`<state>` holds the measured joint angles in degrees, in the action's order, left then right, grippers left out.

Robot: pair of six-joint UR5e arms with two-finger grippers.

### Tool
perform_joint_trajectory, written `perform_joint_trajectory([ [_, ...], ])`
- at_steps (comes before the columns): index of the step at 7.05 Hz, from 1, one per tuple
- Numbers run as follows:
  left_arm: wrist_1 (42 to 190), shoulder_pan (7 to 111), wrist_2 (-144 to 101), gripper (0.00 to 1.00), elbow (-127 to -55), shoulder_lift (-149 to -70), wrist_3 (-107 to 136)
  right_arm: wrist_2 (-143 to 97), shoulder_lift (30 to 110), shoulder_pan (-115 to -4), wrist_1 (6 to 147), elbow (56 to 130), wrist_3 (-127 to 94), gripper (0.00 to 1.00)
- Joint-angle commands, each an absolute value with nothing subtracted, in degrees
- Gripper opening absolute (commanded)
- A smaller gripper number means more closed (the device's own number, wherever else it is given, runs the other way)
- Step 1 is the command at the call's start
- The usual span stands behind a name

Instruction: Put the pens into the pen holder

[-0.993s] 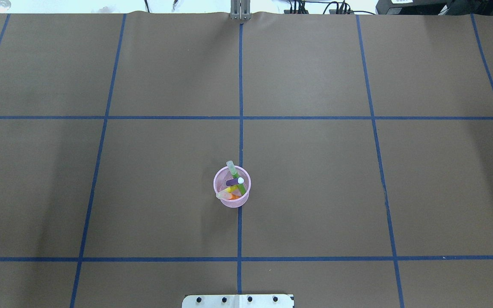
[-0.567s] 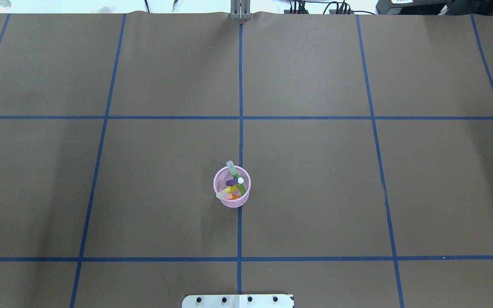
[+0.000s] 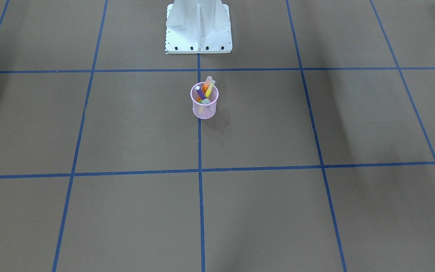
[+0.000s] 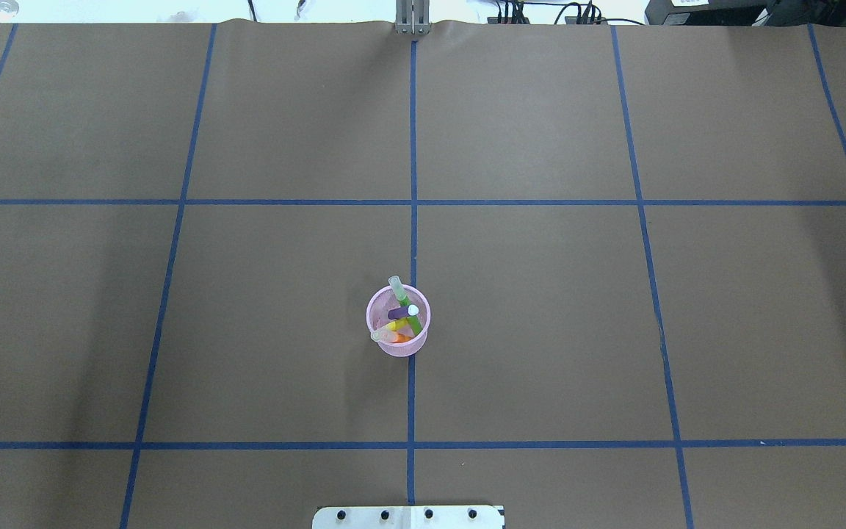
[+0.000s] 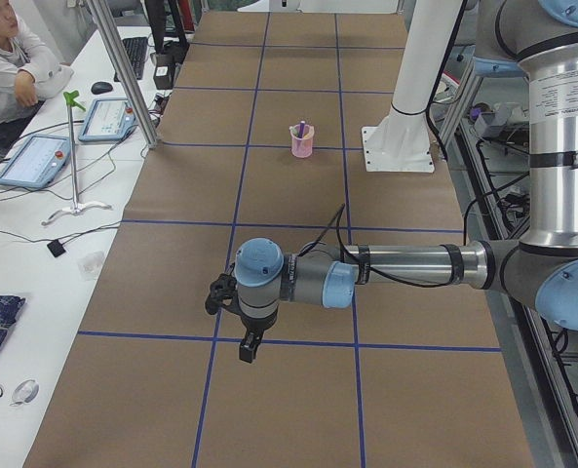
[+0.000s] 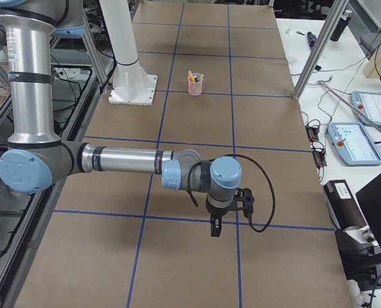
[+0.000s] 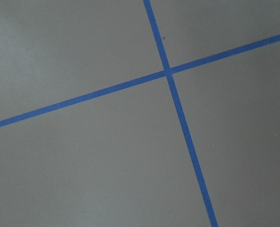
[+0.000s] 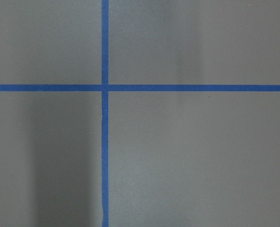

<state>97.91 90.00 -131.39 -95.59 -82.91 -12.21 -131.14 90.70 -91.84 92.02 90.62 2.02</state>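
Observation:
The pink mesh pen holder (image 4: 401, 350) stands upright near the table's middle on a blue tape line, also in the front-facing view (image 3: 204, 111). Inside it lean the green pen (image 4: 402, 300), the purple pen (image 4: 399, 313), the yellow pen (image 4: 392, 327) and the orange pen (image 4: 399, 339). My left gripper (image 5: 250, 346) shows only in the exterior left view, far from the holder above the table; I cannot tell whether it is open or shut. My right gripper (image 6: 214, 230) shows only in the exterior right view, likewise far off, and I cannot tell its state. Both wrist views show only brown paper and blue tape.
The white robot base (image 3: 198, 28) stands just behind the holder. Blue tape lines grid the brown table cover. A seated operator (image 5: 6, 58) and tablets (image 5: 35, 161) are at a side bench; a control tablet (image 6: 354, 142) lies on the other side.

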Motion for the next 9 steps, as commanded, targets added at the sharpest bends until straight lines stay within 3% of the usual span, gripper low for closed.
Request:
perform_joint_trajectory([
  [1,97.9,90.0,-131.5,1.0,-95.6,-82.8,-12.2,-131.1,90.7,-91.8,92.0,90.6,2.0,1.0],
  [9,97.9,90.0,-131.8,1.0,-95.8,-81.7,-12.3,-129.9,90.9,-91.8,92.0,90.6,2.0,1.0],
])
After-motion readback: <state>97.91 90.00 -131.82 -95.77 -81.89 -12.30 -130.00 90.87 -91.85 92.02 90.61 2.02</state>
